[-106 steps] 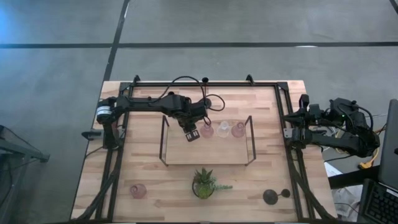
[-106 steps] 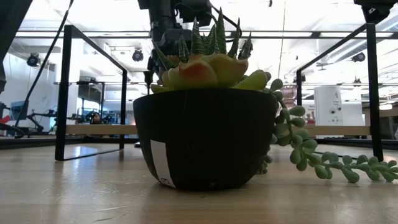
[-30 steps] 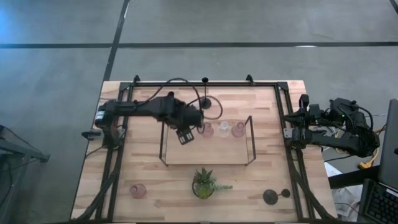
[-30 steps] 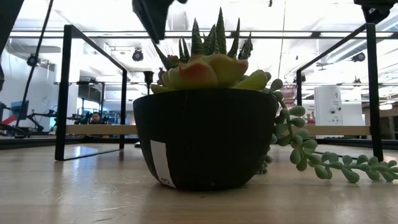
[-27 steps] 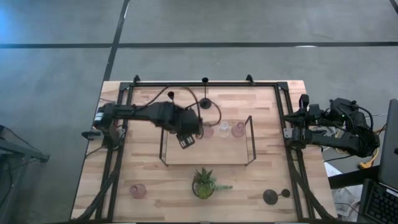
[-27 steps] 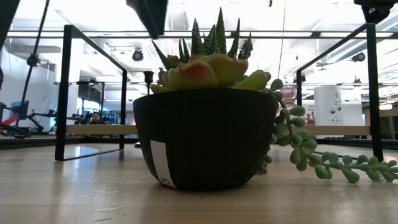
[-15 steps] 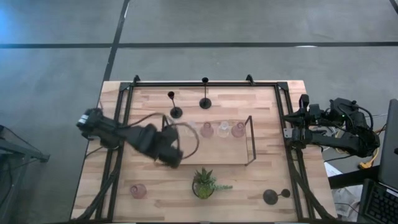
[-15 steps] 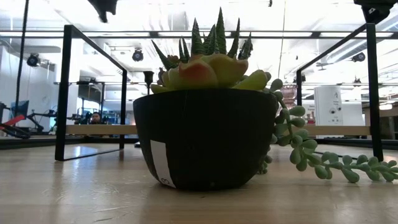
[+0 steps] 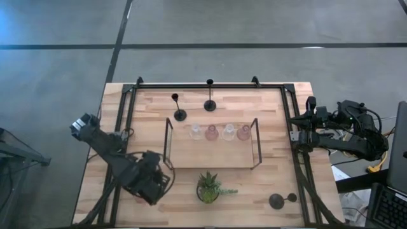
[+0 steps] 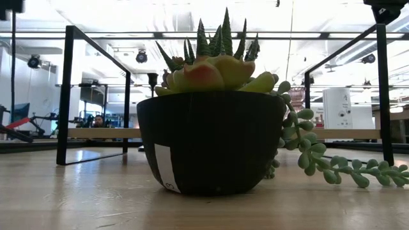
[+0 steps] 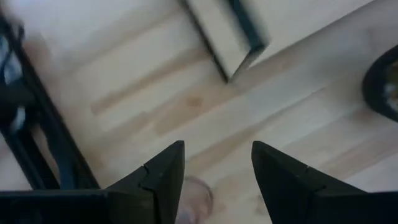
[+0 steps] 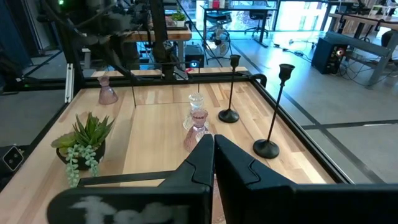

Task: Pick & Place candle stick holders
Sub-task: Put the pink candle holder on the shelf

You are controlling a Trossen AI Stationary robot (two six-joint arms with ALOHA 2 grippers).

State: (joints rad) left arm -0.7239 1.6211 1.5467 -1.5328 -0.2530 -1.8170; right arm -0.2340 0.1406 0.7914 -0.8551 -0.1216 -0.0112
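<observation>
Left gripper (image 9: 150, 188) over the counter's (image 9: 267, 172) near left corner, jaws released, poised above a pink glass holder (image 11: 194, 202). Right gripper (image 12: 213, 144) parked at the counter's right edge, jaws clenched on nothing. Four small glass holders (image 9: 219, 132) lined up inside the wire-framed tray (image 9: 210, 156). Two black stemmed holders (image 9: 194, 109) upright beyond the tray; a third black holder (image 9: 276, 201) near the right front corner. Potted plant (image 9: 208, 187) just in front of the tray.
</observation>
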